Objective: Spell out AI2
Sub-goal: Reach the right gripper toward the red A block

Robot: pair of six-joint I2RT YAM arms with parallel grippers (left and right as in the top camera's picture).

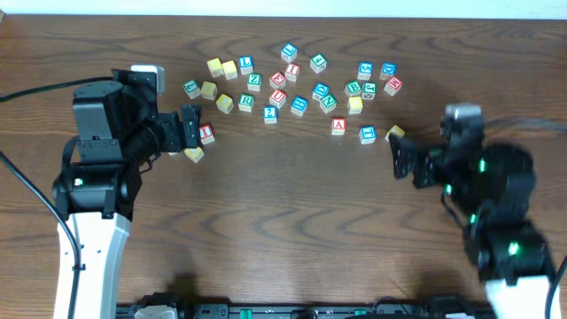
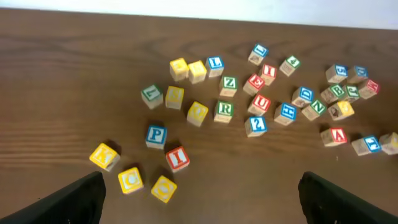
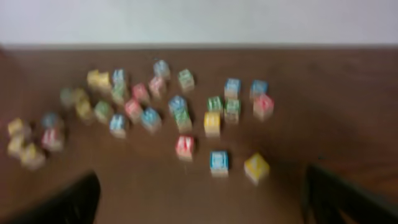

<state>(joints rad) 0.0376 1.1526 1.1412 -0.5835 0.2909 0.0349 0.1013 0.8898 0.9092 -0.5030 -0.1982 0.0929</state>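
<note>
A block (image 1: 337, 126): red letter, at the near edge of the scatter on the tabletop (image 1: 283, 221).
2 block (image 1: 270, 114): near the A block, on its left.
I block (image 1: 206, 134): well left of the A block, just ahead of the left pincer (image 1: 190, 133).
Left pincer: spread wide, empty.
Right pincer (image 1: 399, 158): right of the A block, spread wide, empty.
Handling: probably light, rigid wooden cubes; pinch two opposite flat faces squarely, choosing sides free of neighbours.
</note>
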